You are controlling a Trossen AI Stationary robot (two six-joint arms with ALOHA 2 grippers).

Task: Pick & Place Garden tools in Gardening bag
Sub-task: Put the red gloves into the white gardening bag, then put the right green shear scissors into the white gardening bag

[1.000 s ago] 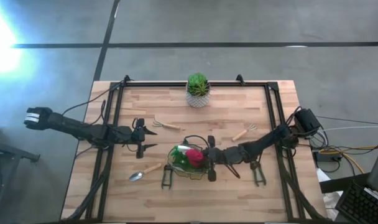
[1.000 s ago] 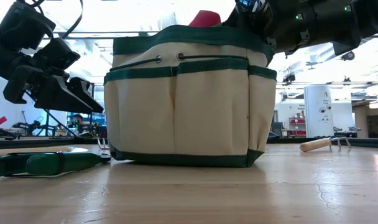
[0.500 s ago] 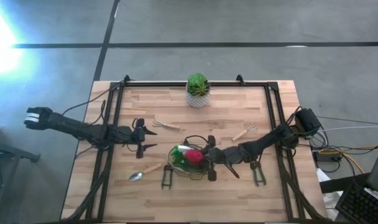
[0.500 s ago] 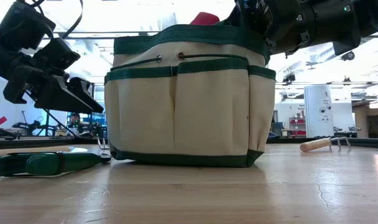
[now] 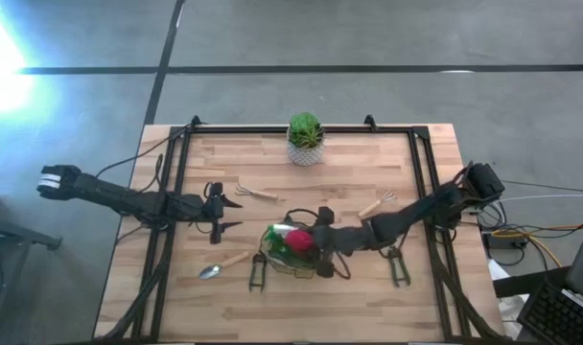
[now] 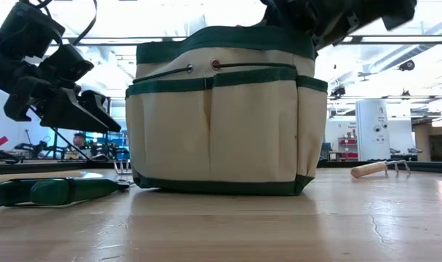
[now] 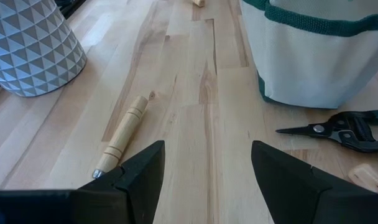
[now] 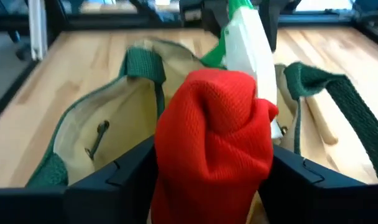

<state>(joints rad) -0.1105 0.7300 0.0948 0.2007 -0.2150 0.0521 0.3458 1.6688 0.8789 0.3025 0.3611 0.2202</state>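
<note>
The beige gardening bag (image 5: 284,251) with green trim stands upright on its base at the table's near middle. In it sit a red item (image 8: 217,143) and a green-and-white spray bottle (image 8: 245,37). My right gripper (image 5: 314,246) hovers open over the bag's mouth, its fingers on either side of the red item. To the left of the bag, above the table, my left gripper (image 7: 207,180) waits open and holds nothing. A wooden-handled rake (image 5: 258,192), a second rake (image 5: 378,203), a trowel (image 5: 222,264) and two shears (image 5: 258,273) (image 5: 399,268) lie flat on the table. My right gripper stands open over the red item's top (image 8: 176,124), coming in slanting down from the table's right. The cloth fills the gap between the fingers (image 8: 114,183), and I cannot tell whether they touch it. The red item rests inside the bag.
A potted plant in a white patterned pot (image 5: 305,141) stands at the far middle. Black frame rails (image 5: 181,163) run along the table's left, right and far sides. Bare wood lies in front of the bag toward the near edge.
My right gripper has opened, let go of the red item and stayed above the bag, tipping its fingers closer to level. The red item has sunk into the bag and no longer shows above the rim in the low view.
</note>
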